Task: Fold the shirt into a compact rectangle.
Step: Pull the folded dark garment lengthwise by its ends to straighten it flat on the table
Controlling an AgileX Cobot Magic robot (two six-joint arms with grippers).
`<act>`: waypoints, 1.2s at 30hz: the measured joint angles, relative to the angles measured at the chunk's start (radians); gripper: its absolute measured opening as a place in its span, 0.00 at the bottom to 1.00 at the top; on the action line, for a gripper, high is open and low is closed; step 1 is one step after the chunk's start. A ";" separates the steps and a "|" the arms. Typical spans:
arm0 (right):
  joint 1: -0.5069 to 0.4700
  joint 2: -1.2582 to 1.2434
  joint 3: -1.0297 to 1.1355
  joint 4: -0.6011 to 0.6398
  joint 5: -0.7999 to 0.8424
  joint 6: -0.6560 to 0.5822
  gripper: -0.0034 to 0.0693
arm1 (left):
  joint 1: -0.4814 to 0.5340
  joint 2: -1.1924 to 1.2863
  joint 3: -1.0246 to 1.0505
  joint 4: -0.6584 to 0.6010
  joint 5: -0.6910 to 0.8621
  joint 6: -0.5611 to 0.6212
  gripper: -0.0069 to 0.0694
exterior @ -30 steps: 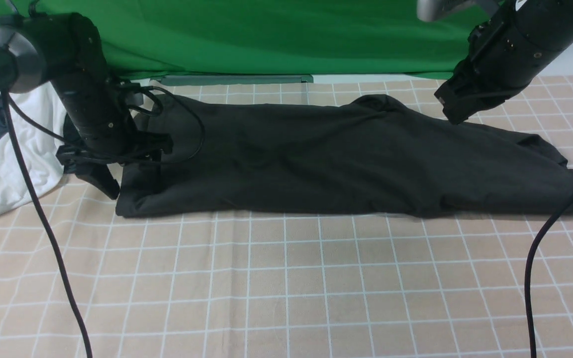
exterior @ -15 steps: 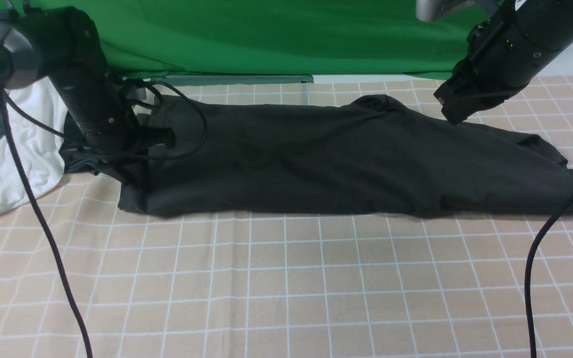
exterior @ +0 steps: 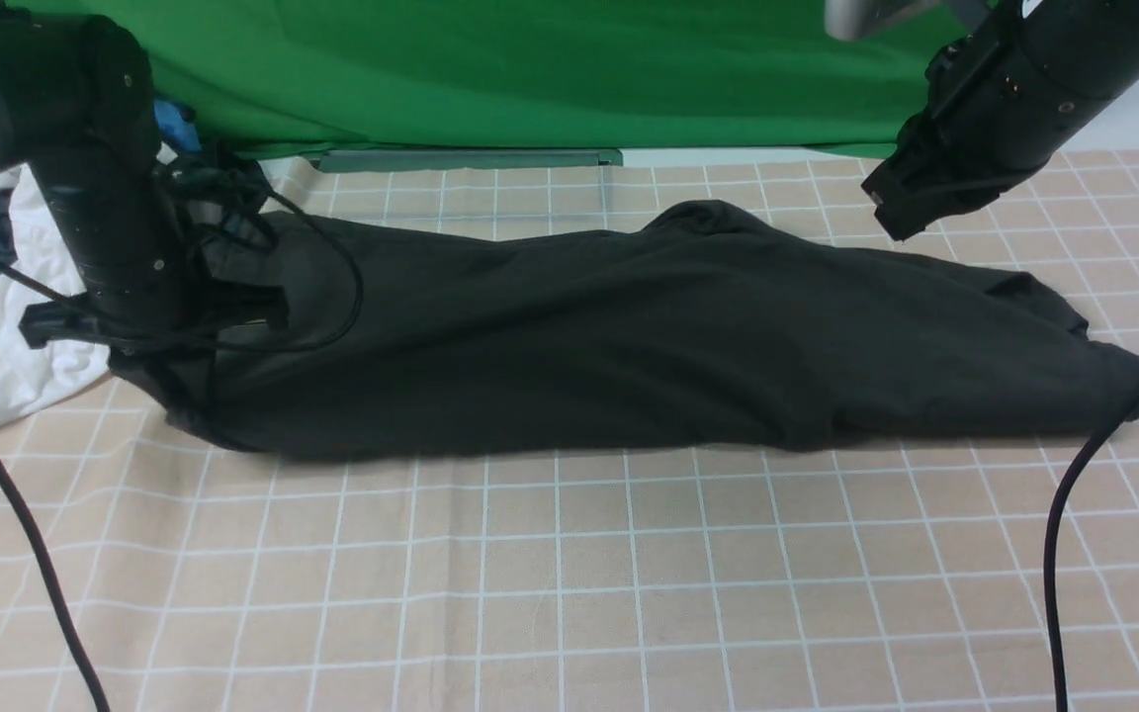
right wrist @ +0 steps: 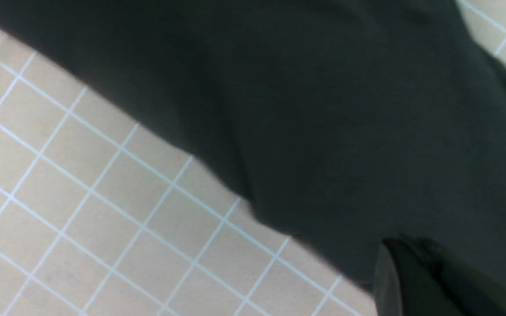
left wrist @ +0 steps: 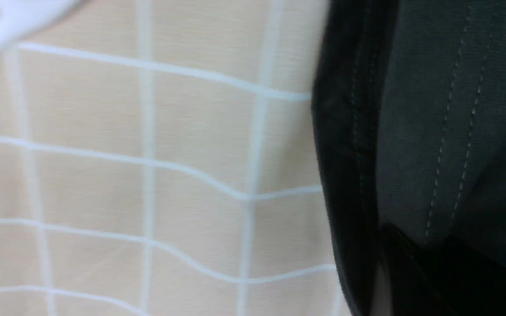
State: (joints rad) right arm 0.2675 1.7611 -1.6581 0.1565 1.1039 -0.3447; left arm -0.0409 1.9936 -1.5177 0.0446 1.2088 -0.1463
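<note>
Now clamped on the shirt (exterior: pixel 629 336) hem, the left gripper (exterior: pixel 166 356) has tugged it leftward for folding; right gripper (exterior: pixel 891 216) shut.

L gripper (exterior: pixel 159 381) clamped onto shirt (exterior: pixel 629 336) end, dragged it left; whole shirt slid along.
</note>
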 joint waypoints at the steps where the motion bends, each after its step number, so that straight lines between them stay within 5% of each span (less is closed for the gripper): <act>1: 0.000 0.000 0.000 -0.005 -0.002 0.000 0.10 | 0.000 0.000 0.000 0.009 -0.004 -0.002 0.14; 5: -0.008 0.000 0.000 -0.074 -0.008 0.018 0.13 | 0.000 0.000 0.000 0.022 -0.014 0.003 0.14; 14: -0.176 0.031 0.000 -0.100 -0.030 0.056 0.46 | 0.003 0.000 0.000 0.096 -0.008 -0.002 0.19; 22: -0.232 0.229 0.000 0.005 -0.083 -0.054 0.60 | 0.012 -0.002 -0.017 0.247 0.008 -0.040 0.63; 25: -0.231 0.283 0.000 0.007 -0.135 -0.079 0.71 | 0.012 -0.004 -0.043 0.201 0.008 -0.042 0.68; 27: -0.231 0.322 -0.004 0.007 -0.181 -0.086 0.76 | 0.012 -0.005 -0.051 0.088 0.007 -0.017 0.65; 30: -0.223 0.369 -0.023 0.011 -0.237 -0.095 0.78 | 0.003 -0.003 -0.050 -0.076 -0.004 0.048 0.47; 33: -0.211 0.403 -0.051 0.021 -0.254 -0.105 0.79 | -0.029 0.010 -0.050 -0.110 -0.019 0.076 0.22; 36: -0.196 0.421 -0.061 0.023 -0.263 -0.124 0.78 | -0.056 0.038 -0.050 -0.110 -0.027 0.082 0.13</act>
State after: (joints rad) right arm 0.0719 2.1823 -1.7194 0.1798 0.8412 -0.4691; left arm -0.0970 2.0316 -1.5681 -0.0655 1.1819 -0.0642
